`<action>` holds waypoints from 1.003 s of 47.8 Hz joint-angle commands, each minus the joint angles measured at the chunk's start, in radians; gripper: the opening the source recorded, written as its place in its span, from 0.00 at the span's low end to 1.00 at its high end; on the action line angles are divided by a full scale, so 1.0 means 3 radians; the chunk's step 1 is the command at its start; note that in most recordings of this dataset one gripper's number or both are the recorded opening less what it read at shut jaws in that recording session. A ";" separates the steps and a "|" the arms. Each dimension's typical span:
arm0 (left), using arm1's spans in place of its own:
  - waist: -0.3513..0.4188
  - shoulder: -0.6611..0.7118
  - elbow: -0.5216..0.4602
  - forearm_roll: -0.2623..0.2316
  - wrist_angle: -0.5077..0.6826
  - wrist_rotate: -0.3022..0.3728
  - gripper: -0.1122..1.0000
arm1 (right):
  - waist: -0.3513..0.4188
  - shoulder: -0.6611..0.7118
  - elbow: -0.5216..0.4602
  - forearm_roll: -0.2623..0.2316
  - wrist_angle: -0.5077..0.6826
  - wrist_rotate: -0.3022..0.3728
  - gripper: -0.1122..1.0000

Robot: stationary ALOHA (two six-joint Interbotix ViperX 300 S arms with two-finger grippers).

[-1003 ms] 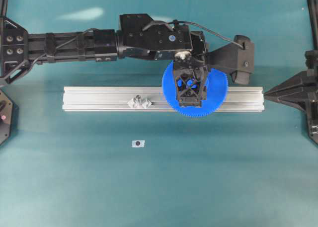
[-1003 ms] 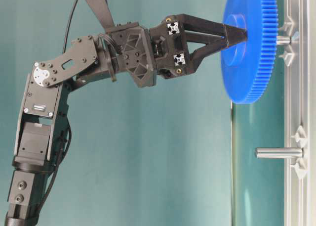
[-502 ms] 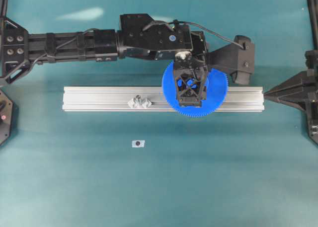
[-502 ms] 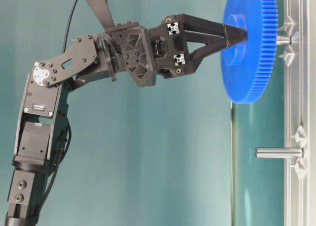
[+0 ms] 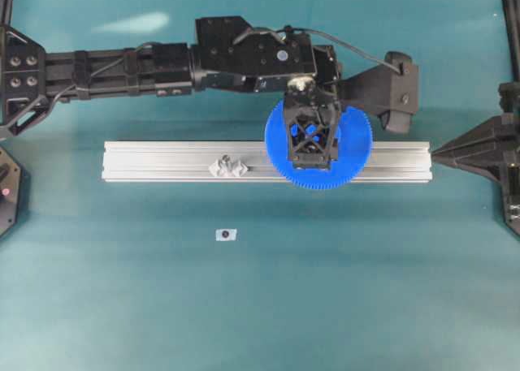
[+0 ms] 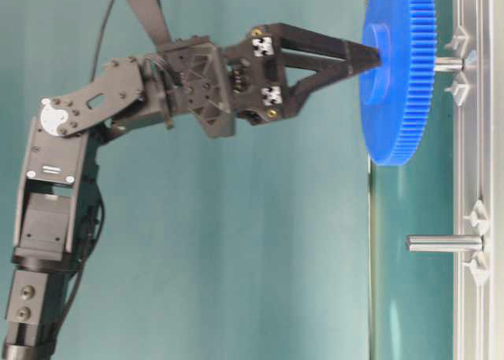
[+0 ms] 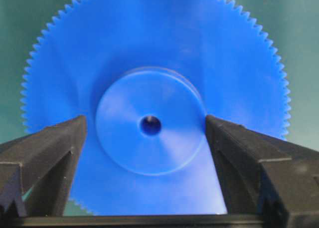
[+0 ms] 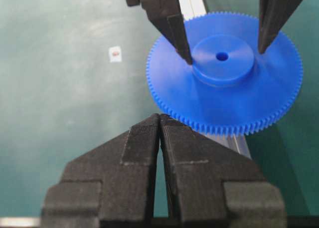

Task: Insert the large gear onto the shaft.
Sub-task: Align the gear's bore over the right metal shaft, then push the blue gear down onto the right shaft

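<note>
The large gear (image 5: 353,148) lies flat over the aluminium rail (image 5: 162,161), bright blue with a raised hub and dark centre hole (image 7: 150,125). In the table-level view the gear (image 6: 398,100) sits on the shaft (image 6: 446,63), and a short length of silvery pin shows between gear and rail. My left gripper (image 6: 368,58) is open over the hub. Its fingers (image 8: 180,36) straddle the hub without clamping it; a gap shows on one side. My right gripper (image 8: 159,117) is shut and holds nothing, just off the gear's toothed edge.
A second upright pin (image 6: 443,243) stands bare on the same rail, between clear diamond pieces (image 5: 228,166). A small white sticker (image 5: 226,235) lies on the teal mat in front of the rail. The right arm (image 5: 479,150) rests at the rail's right end.
My left jaws have spread off the gear's hub. The gear has shifted a little away from the rail on its pin. The left arm has risen slightly.
</note>
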 commanded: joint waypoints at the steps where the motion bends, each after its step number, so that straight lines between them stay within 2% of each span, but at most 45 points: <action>1: 0.0031 -0.0097 -0.0133 0.0005 0.0000 0.0005 0.90 | -0.0005 0.0015 -0.0036 0.0005 -0.0015 0.0061 0.20; 10: 0.0000 -0.0087 -0.0153 0.0010 0.0015 0.0000 0.90 | -0.0005 0.0005 -0.0036 0.0000 -0.0015 0.0179 0.20; 48: -0.0010 -0.0087 -0.0164 0.0010 0.0036 -0.0026 0.90 | -0.0005 -0.0005 -0.0036 -0.0010 -0.0015 0.0179 0.20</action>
